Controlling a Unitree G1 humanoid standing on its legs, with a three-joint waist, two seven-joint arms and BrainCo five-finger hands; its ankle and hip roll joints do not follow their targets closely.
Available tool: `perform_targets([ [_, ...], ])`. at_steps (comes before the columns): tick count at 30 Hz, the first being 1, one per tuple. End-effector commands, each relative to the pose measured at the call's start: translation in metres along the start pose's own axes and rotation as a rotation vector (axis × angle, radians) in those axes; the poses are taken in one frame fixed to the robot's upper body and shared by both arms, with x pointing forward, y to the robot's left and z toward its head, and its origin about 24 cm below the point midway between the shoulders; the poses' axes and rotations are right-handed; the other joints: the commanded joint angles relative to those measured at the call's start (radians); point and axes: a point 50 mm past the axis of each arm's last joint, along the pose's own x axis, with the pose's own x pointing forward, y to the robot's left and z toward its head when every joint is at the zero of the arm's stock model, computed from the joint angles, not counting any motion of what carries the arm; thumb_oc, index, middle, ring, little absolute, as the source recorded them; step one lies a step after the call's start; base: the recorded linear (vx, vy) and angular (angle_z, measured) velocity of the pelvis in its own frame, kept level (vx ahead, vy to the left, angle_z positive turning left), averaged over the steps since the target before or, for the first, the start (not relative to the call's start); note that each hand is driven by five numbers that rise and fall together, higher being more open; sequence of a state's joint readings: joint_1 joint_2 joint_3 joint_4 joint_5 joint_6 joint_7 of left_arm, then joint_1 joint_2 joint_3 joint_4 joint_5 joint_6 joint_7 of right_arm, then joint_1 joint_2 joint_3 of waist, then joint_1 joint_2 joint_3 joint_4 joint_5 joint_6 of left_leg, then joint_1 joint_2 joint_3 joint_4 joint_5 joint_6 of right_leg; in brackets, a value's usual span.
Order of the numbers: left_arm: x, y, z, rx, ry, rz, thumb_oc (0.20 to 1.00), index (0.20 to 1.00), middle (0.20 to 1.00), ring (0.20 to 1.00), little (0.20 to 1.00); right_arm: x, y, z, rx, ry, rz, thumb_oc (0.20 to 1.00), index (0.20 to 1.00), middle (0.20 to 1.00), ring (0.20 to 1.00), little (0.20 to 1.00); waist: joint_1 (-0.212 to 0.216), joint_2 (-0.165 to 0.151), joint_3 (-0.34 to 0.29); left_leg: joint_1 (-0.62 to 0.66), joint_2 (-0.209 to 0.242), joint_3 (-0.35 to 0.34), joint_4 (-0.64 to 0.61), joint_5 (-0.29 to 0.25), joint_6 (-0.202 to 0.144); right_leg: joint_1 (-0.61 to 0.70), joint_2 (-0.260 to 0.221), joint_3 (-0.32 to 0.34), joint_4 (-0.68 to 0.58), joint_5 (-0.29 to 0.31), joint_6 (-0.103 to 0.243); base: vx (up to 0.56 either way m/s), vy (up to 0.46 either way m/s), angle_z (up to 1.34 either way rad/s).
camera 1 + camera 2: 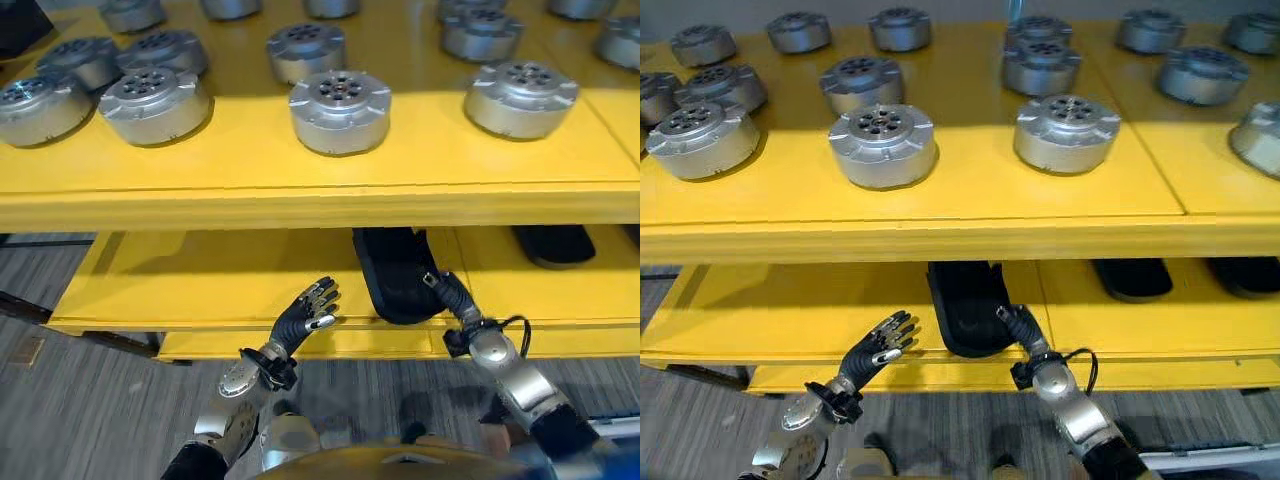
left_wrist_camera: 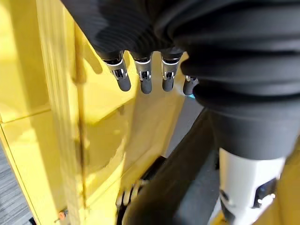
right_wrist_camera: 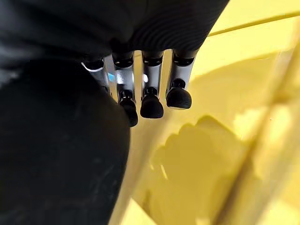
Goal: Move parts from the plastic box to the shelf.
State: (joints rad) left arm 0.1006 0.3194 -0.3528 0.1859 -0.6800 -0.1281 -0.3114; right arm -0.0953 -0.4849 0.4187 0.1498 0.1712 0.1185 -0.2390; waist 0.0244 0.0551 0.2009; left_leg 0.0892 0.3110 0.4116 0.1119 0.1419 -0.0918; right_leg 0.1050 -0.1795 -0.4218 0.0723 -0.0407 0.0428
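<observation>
we hold the left hand open and the right nearly closed, left hand and right hand empty; the parts look heavy, rigid, smooth metal—grasp round the rim.

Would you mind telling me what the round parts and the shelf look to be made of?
Round parts: most likely machined metal, perhaps aluminium; matte silver-grey with soft highlights, crisp edges and drilled holes on top. Shelf: smooth glossy yellow coating that faintly mirrors the parts; probably painted metal or board, the core unseen.
</observation>
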Motion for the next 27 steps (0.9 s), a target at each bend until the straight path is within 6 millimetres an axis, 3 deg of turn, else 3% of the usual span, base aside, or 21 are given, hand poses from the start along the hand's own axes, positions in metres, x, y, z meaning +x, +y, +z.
perform_targets([
  [1, 0.0, 0.005, 0.029, 0.089, -0.113, 0.014, 1.0, 1.0, 1.0, 1.0, 1.0, 0.012, -0.005, 0.042, 0.089, -0.204, -0.037, 0.2, 0.2, 0.2, 0.2, 0.2, 0.021, -0.045, -0.018, -0.024, 0.057, -0.053, 0.049, 0.015, -0.039, -0.042, 0.006, 0.037, 0.097, -0.047, -0.001, -0.09, 0.49, 0.06],
  [4, -0.004, 0.01, 0.023, 0.119, -0.058, 0.053, 1.0, 1.0, 1.0, 1.0, 1.0, 0.009, -0.012, 0.031, 0.132, -0.148, -0.067, 0.2, 0.2, 0.2, 0.2, 0.2, 0.004, -0.034, -0.027, 0.017, 0.053, -0.02, 0.004, -0.019, -0.041, -0.042, -0.027, 0.032, 0.124, -0.052, 0.012, 0.04, 0.362, 0.19],
  [5, -0.004, 0.011, 0.019, 0.117, -0.033, 0.043, 1.0, 1.0, 1.0, 1.0, 1.0, 0.009, -0.012, 0.026, 0.155, -0.121, -0.078, 0.2, 0.2, 0.2, 0.2, 0.2, 0.001, -0.035, -0.028, 0.04, 0.032, -0.019, -0.014, -0.058, -0.045, -0.025, -0.035, 0.037, 0.122, -0.057, 0.03, 0.01, 0.327, 0.31],
  [9, -0.012, 0.01, 0.015, 0.132, -0.005, 0.02, 1.0, 1.0, 1.0, 1.0, 1.0, 0.011, -0.016, 0.019, 0.175, -0.087, -0.133, 0.2, 0.2, 0.2, 0.2, 0.2, 0.016, -0.049, -0.022, 0.066, -0.033, -0.01, -0.066, -0.107, -0.005, -0.008, -0.054, 0.037, 0.078, 0.001, 0.061, 0.02, 0.22, 0.2],
  [14, -0.016, 0.011, 0.014, 0.13, 0.006, 0.027, 1.0, 1.0, 1.0, 1.0, 1.0, 0.014, -0.017, 0.02, 0.216, -0.067, -0.165, 0.2, 0.2, 0.2, 0.2, 0.2, 0.038, -0.069, -0.007, 0.062, -0.066, -0.017, -0.063, -0.131, 0.015, -0.009, -0.057, 0.042, 0.068, 0.01, 0.075, 0.0, 0.019, 0.12],
  [22, -0.01, 0.007, 0.017, 0.117, -0.004, 0.001, 1.0, 1.0, 1.0, 1.0, 1.0, 0.015, -0.014, 0.014, 0.226, -0.033, -0.169, 0.2, 0.2, 0.2, 0.2, 0.2, 0.042, -0.086, 0.0, 0.051, -0.067, -0.009, -0.052, -0.136, 0.016, 0.012, -0.05, 0.065, 0.019, 0.027, 0.077, -0.01, -0.019, -0.01],
  [27, -0.006, 0.01, 0.016, 0.072, -0.008, 0.078, 1.0, 1.0, 1.0, 1.0, 1.0, 0.023, -0.017, 0.011, 0.192, 0.01, -0.187, 0.2, 0.2, 0.2, 0.2, 0.2, 0.059, -0.099, 0.012, 0.029, -0.063, -0.013, -0.006, -0.151, 0.015, 0.009, -0.049, 0.065, 0.028, 0.023, 0.074, 0.01, -0.023, -0.01],
])
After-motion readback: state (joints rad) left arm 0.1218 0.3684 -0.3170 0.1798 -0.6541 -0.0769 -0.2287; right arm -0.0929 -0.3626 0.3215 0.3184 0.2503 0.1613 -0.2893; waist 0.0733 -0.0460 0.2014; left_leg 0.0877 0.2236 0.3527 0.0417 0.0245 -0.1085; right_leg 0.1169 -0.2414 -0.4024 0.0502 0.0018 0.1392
